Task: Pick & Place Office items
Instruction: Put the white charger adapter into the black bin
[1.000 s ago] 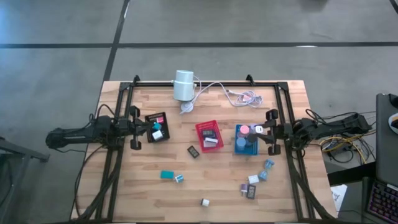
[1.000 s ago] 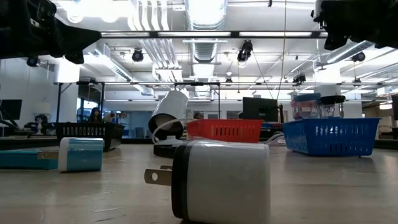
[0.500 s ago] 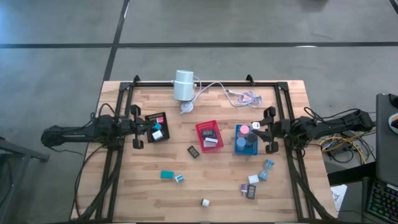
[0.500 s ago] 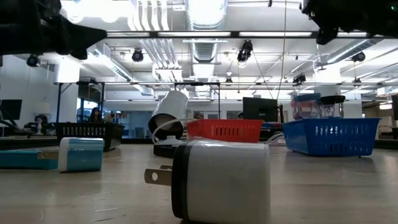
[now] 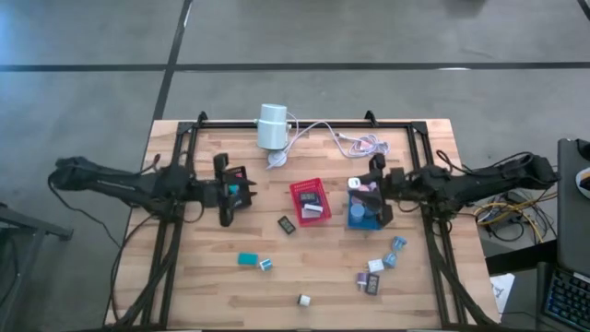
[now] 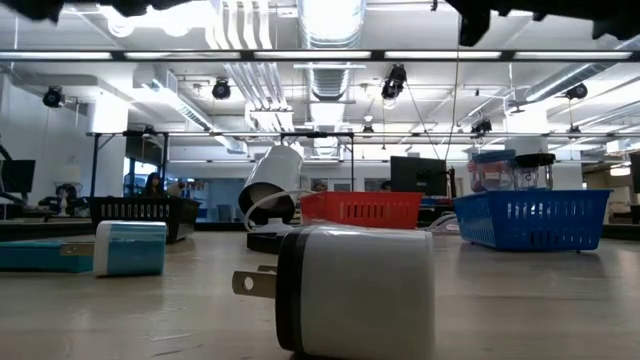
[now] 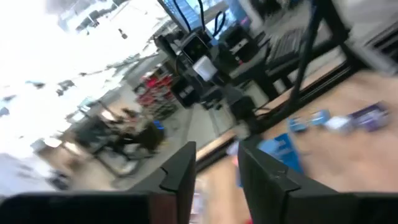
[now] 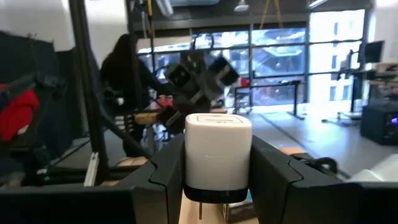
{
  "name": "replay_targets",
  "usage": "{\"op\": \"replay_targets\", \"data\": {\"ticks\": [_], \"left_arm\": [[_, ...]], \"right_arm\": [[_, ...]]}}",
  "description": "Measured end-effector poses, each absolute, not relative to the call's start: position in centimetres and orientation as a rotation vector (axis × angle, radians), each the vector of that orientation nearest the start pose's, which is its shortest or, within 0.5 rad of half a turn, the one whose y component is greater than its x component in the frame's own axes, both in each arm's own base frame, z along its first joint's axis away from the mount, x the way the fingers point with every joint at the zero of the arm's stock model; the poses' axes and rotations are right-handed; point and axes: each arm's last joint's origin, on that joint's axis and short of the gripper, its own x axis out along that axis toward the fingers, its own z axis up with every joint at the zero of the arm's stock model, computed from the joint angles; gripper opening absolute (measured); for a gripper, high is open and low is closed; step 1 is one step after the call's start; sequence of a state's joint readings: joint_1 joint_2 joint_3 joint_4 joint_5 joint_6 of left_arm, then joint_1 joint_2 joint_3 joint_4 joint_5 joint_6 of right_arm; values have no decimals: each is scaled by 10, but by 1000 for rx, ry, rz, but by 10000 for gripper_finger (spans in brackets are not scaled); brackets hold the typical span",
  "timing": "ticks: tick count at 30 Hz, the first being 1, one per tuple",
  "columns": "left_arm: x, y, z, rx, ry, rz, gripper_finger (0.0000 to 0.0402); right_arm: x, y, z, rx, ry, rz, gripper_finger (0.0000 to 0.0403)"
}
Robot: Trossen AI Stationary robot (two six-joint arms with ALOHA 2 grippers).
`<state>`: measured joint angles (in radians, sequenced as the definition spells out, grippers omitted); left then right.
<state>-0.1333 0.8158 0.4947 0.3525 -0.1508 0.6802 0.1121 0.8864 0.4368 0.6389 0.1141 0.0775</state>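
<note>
My right gripper (image 5: 361,185) hangs over the blue tray (image 5: 354,219), shut on a white plug-in charger block (image 8: 217,152) with a black band. My left gripper (image 5: 232,189) stands over the black tray (image 5: 241,172); in its wrist view its fingers (image 7: 180,177) are apart with nothing between them. Loose office items lie flat on the wood: a teal block (image 5: 247,259), a black piece (image 5: 287,225), another white charger (image 5: 303,300) on its side, and a small cluster (image 5: 373,275) at the near right. My right gripper pinches the white charger by two opposite side faces (image 8: 189,155) between its two fingers. The fingers come in about level from the table's right. The charger sits upright, its prongs (image 8: 200,210) pointing down, lifted clear above the blue tray.
The red tray (image 5: 299,189) sits between the black and blue ones. A white cylinder (image 5: 272,126) with cables (image 5: 355,140) lies at the far edge. Black frame rails (image 5: 171,249) run along both table sides. A white charger lies at the near middle.
Both grippers have risen, leaving the top of the low view. My left gripper has moved toward the table's right, over the black tray. My right gripper has carried the white charger toward the table's left, over the blue tray.
</note>
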Motion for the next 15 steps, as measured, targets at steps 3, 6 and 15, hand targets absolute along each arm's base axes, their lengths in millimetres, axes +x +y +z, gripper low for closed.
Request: {"op": "replay_targets", "data": {"ticks": [3, 6, 15], "left_arm": [[207, -34, 300, 810, 18, 89, 145], [227, -49, 317, 923, 49, 135, 162], [279, -77, 334, 1232, 127, 177, 190]], "right_arm": [[203, 15, 280, 117, -167, 7, 125], [210, 12, 285, 135, -163, 25, 125], [229, 6, 294, 186, -150, 66, 125]]}}
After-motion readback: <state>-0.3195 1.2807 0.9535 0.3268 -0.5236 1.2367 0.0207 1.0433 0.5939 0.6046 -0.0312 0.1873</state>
